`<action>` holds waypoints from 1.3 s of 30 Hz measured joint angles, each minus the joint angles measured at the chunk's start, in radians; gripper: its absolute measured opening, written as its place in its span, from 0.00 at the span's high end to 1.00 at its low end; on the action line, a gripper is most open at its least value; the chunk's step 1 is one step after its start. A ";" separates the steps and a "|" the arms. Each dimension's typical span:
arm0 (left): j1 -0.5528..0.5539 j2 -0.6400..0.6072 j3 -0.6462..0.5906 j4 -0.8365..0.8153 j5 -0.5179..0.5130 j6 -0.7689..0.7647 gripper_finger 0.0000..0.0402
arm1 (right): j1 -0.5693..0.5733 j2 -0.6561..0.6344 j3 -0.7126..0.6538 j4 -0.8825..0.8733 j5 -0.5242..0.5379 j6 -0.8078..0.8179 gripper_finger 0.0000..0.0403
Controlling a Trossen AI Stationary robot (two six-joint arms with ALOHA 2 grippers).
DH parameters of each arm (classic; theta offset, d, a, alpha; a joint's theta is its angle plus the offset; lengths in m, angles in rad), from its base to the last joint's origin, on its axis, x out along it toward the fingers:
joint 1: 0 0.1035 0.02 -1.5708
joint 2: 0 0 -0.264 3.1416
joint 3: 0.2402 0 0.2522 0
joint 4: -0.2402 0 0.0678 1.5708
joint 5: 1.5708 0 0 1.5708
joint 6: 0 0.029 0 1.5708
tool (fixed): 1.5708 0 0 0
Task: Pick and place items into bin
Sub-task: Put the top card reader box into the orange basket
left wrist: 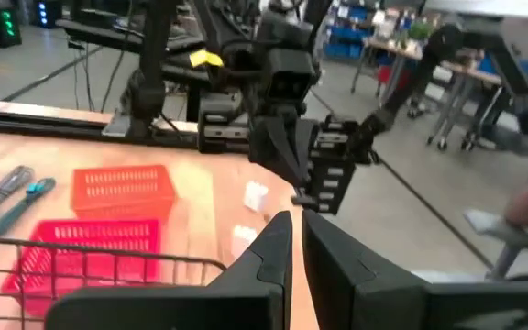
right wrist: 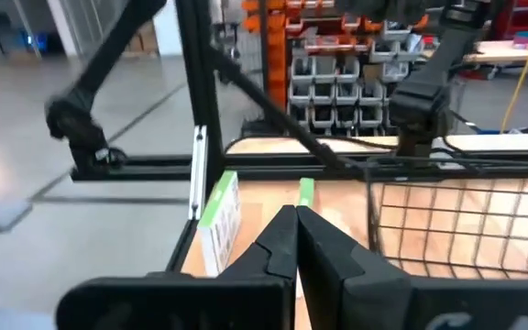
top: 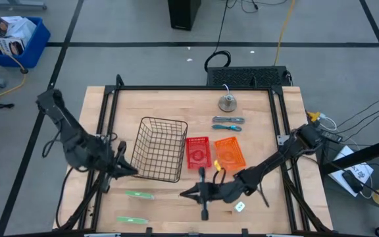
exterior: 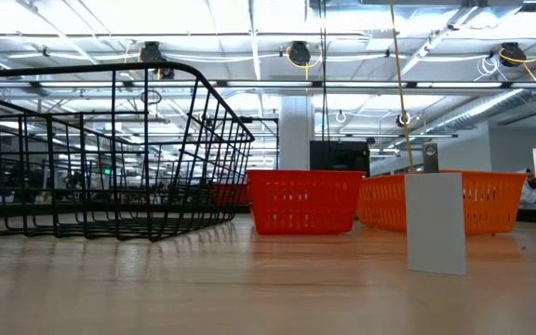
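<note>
Two thin pale-green strips [top: 140,195] [top: 131,220] stand on edge near the table's near edge. One tiny white block [top: 240,207] stands close in the low view [exterior: 435,223]; the left wrist view shows it too. Two slim blue-grey tools [top: 227,120] [top: 226,128] lie at the far right. The black wire basket [top: 160,149] stands at mid-table. My left gripper [top: 129,170] hovers at its near-left corner, its fingers all but shut [left wrist: 296,240] on nothing. My right gripper [top: 186,193] hangs shut [right wrist: 296,225] and empty near the near edge, pointing toward the strips [right wrist: 218,220].
A small red basket [top: 198,153] and an orange basket [top: 229,153] stand side by side right of the wire basket. A round metal object [top: 227,102] sits toward the far edge. A black frame [top: 196,88] runs around the table. Bare wood lies between the strips and the white block.
</note>
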 joint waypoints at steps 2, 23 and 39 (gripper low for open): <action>-0.064 0.031 0.000 -0.001 -0.057 -0.001 0.92 | 0.002 0.042 0.067 -0.049 0.001 -0.003 1.00; -0.366 0.146 0.000 0.040 -0.394 0.008 0.92 | -0.041 0.495 0.640 -0.314 -0.003 0.019 0.74; -0.366 0.146 0.000 0.038 -0.388 0.008 0.92 | -0.063 0.559 0.609 -0.243 -0.004 0.044 0.37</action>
